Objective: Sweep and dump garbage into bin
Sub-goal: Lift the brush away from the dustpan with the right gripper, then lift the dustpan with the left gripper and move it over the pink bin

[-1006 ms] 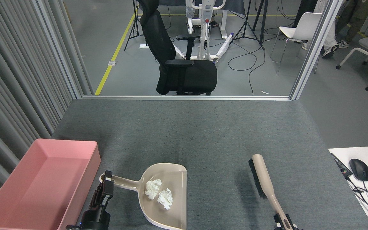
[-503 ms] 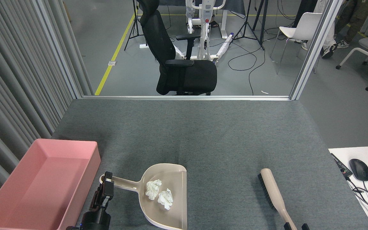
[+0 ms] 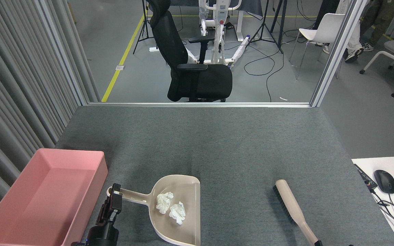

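Broadly, the grey felt table [image 3: 217, 143] fills the view, and on its left side sits the pink bin [image 3: 19, 218], empty as far as its visible floor shows. Next in size is the beige dustpan [image 3: 180, 232], lying flat just right of the bin, its handle pointing toward the bin; the left gripper [image 3: 111, 201] is clamped on the tip of that handle. To the right, well apart from the pan, the brush [image 3: 291, 206] rests on the felt; the right gripper is just in view at the end of its handle, wide open, so it does not grip the brush. Smallest is the garbage [image 3: 170, 206]: two crumpled white balls resting side by side in the pan's bowl, so sweeping looks done and dumping remains. The likely risk is in the lift: the hold is at the far end of a long handle, so the pan could twist or droop, and the light balls could roll out of the open mouth onto the felt before clearing the bin's rim.
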